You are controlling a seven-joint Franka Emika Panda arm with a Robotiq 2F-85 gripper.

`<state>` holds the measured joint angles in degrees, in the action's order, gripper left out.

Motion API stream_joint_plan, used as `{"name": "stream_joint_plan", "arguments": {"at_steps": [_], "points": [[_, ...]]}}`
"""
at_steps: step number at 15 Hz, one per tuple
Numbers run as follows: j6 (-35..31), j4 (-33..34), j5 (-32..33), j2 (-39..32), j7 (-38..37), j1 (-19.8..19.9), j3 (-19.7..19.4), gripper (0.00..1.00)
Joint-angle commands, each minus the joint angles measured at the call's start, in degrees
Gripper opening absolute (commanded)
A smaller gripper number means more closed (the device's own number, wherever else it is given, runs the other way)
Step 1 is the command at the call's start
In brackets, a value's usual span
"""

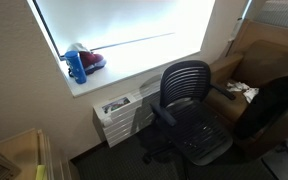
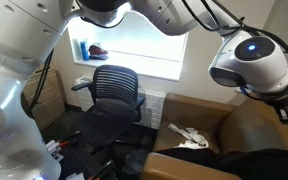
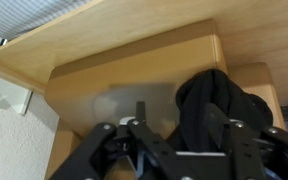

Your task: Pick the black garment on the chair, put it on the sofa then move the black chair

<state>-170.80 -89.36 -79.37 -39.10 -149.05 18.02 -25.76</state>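
Note:
The black garment (image 3: pixel 219 100) lies bunched on the tan sofa (image 3: pixel 134 70). In the wrist view my gripper (image 3: pixel 177 112) is open high above the sofa, its fingers wide apart, and the garment lies well below, beyond the right finger. The garment also shows as a dark heap on the sofa in both exterior views (image 1: pixel 269 100) (image 2: pixel 234 160). The black mesh office chair (image 1: pixel 189 100) (image 2: pixel 114 90) stands beside the sofa (image 1: pixel 249 50) (image 2: pixel 244 125), under the window. Its seat is bare.
A blue bottle (image 1: pixel 77 65) and a red item sit on the window sill. A white unit (image 1: pixel 119 110) stands under the sill beside the chair. White items (image 2: pixel 189 135) lie on the sofa seat. A wooden cabinet (image 1: pixel 24 150) is at the near corner.

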Motion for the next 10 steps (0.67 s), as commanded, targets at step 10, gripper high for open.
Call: {"name": "stream_joint_plan", "arguments": {"at_steps": [10], "points": [[8.22,-15.40,13.83,7.65,0.94,-0.59,4.15,1.00]]}}
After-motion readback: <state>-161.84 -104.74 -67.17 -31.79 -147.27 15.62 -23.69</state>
